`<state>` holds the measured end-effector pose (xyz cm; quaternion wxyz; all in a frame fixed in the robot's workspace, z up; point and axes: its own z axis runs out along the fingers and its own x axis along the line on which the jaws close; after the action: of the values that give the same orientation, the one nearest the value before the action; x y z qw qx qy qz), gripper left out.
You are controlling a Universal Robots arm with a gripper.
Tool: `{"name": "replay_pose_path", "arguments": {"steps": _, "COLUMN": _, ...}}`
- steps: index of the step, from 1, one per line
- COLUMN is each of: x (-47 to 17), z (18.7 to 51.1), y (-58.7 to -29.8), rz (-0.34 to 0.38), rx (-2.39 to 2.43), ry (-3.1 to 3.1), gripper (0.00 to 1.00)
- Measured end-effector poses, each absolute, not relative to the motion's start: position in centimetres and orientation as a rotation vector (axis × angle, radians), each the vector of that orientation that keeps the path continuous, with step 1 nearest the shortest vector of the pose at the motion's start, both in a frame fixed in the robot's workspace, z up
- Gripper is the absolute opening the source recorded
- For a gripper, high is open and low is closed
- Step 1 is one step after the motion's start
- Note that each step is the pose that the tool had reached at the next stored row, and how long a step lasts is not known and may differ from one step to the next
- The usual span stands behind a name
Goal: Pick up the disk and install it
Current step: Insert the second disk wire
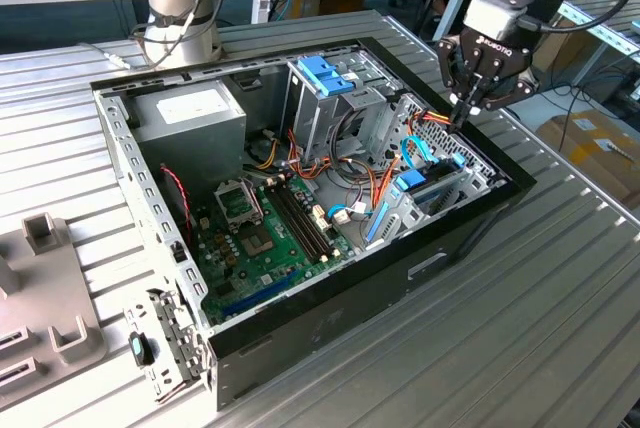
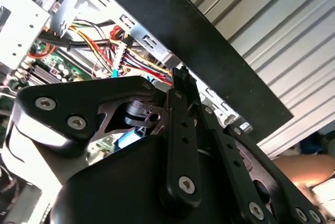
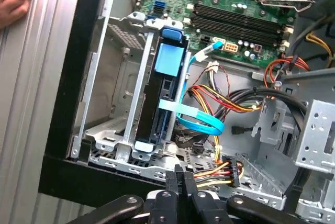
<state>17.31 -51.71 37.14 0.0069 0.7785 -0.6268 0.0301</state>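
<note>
One disk [image 3: 159, 96], blue-railed, stands on edge in the bay by the case [image 1: 330, 333] front wall while your gripper [image 1: 467, 113] hangs above it, fingers closed on a bundle of power wires, so you're holding cables, not the disk.

The disk [image 3: 157, 98] is sitting edge-on in its metal bay [image 3: 112, 145] near the computer case's [image 1: 330, 333] front corner, so its label face is staying hidden in the first wrist view. The gripper [image 3: 180, 182] is being cut off by that picture's edge, and its linkages [image 2: 180, 145] are blocking much of the case interior in the second wrist view
</note>
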Motion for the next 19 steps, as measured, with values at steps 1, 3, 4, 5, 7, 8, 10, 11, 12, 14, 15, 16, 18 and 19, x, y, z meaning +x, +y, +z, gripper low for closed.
{"name": "replay_pose_path", "arguments": {"steps": 1, "x": 17.31, "z": 37.14, "y": -51.71, "rz": 0.094, "rx": 2.412, "ry": -1.988, "gripper": 0.16}}
{"name": "replay_pose_path", "arguments": {"steps": 3, "x": 17.31, "z": 37.13, "y": -51.71, "rz": 0.093, "rx": 2.355, "ry": -2.053, "gripper": 0.16}}
{"name": "replay_pose_path", "arguments": {"steps": 4, "x": 17.31, "z": 37.13, "y": -51.71, "rz": 0.093, "rx": 2.351, "ry": -2.057, "gripper": 0.16}}
{"name": "replay_pose_path", "arguments": {"steps": 5, "x": 17.31, "z": 37.13, "y": -51.71, "rz": 0.093, "rx": 2.351, "ry": -2.057, "gripper": 0.16}}
{"name": "replay_pose_path", "arguments": {"steps": 7, "x": 17.31, "z": 37.13, "y": -51.71, "rz": 0.093, "rx": 2.351, "ry": -2.058, "gripper": 0.16}}
{"name": "replay_pose_path", "arguments": {"steps": 8, "x": 17.31, "z": 37.13, "y": -51.71, "rz": 0.093, "rx": 2.351, "ry": -2.058, "gripper": 0.16}}
{"name": "replay_pose_path", "arguments": {"steps": 10, "x": 17.31, "z": 37.13, "y": -51.71, "rz": 0.093, "rx": 2.351, "ry": -2.058, "gripper": 0.16}}
{"name": "replay_pose_path", "arguments": {"steps": 11, "x": 17.31, "z": 37.13, "y": -51.71, "rz": 0.093, "rx": 2.35, "ry": -2.058, "gripper": 0.16}}
{"name": "replay_pose_path", "arguments": {"steps": 12, "x": 17.31, "z": 37.13, "y": -51.71, "rz": 0.093, "rx": 2.35, "ry": -2.058, "gripper": 0.16}}
{"name": "replay_pose_path", "arguments": {"steps": 14, "x": 17.31, "z": 37.13, "y": -51.71, "rz": 0.093, "rx": 2.35, "ry": -2.058, "gripper": 0.16}}
{"name": "replay_pose_path", "arguments": {"steps": 15, "x": 17.31, "z": 37.13, "y": -51.71, "rz": 0.093, "rx": 2.35, "ry": -2.058, "gripper": 0.16}}
{"name": "replay_pose_path", "arguments": {"steps": 16, "x": 17.29, "z": 37.12, "y": -51.71, "rz": 0.093, "rx": 2.35, "ry": -2.058, "gripper": 0.16}}
{"name": "replay_pose_path", "arguments": {"steps": 18, "x": 17.11, "z": 37.13, "y": -51.71, "rz": 0.093, "rx": 2.35, "ry": -2.058, "gripper": 0.16}}
{"name": "replay_pose_path", "arguments": {"steps": 19, "x": 16.98, "z": 37.13, "y": -51.71, "rz": 0.093, "rx": 2.35, "ry": -2.058, "gripper": 0.16}}
